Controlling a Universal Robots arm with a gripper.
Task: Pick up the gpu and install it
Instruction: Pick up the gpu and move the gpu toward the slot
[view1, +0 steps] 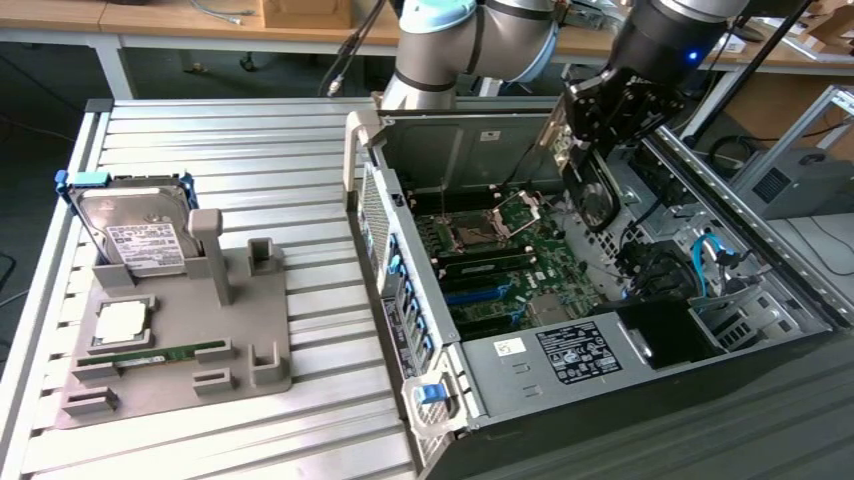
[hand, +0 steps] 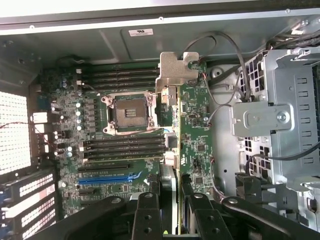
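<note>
An open computer case (view1: 454, 150) lies at the exterior view's right, its motherboard (view1: 507, 260) exposed. In that frame's upper right the gripper (view1: 601, 105) hangs over the case, its fingers partly closed and clamping the gpu (view1: 555, 135) edge-on above the board.

wooden bench (view1: 174, 18) at back | grey slatted metal table (view1: 227, 140) in front
</note>
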